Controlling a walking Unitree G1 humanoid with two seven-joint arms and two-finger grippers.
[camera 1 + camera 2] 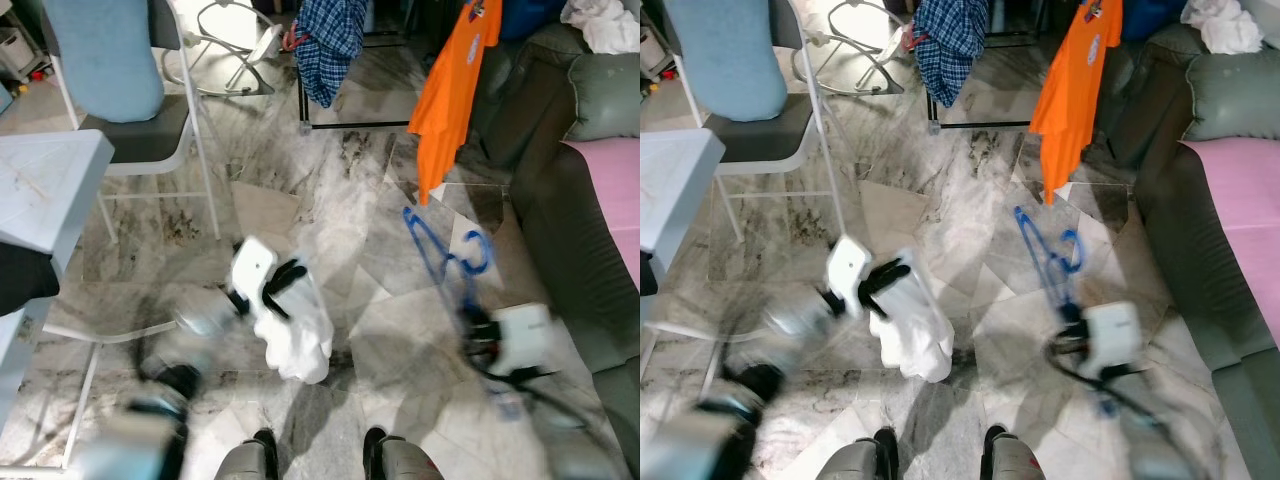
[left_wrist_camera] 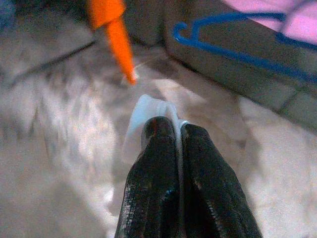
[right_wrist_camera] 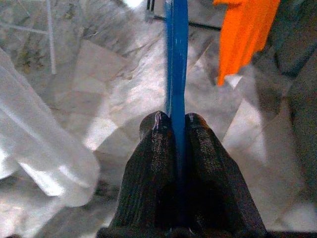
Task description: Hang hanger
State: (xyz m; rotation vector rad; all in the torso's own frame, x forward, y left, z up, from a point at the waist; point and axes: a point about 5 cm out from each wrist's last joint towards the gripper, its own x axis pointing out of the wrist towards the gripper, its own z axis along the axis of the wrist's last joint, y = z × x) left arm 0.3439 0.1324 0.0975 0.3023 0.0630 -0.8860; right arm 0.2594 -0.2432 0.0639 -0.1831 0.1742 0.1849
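While the blue hanger point(image 1: 445, 255) is standing pinched in the right gripper point(image 3: 177, 130), its long axis is pointing up and fwd toward the rack holding the orange shirt point(image 1: 455, 85) (well apart yet). Left gripper point(image 2: 177, 130) is pinching a white garment point(image 1: 295, 325) w/ fingers pressed together. No legible writing anywhere.

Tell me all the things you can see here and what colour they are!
Thin plastic hanger: one, blue, held over the marble floor in the right gripper.
Soft cloth: one, white, hanging from the left gripper.
Orange shirt: one, hanging ahead.
Checked shirt: one, blue, hanging beside it.
Folding chair: one, white frame, pale blue back, left.
Sofa: one, grey-green, right, pink cover.
Left gripper: black, shut.
Right gripper: black, shut.
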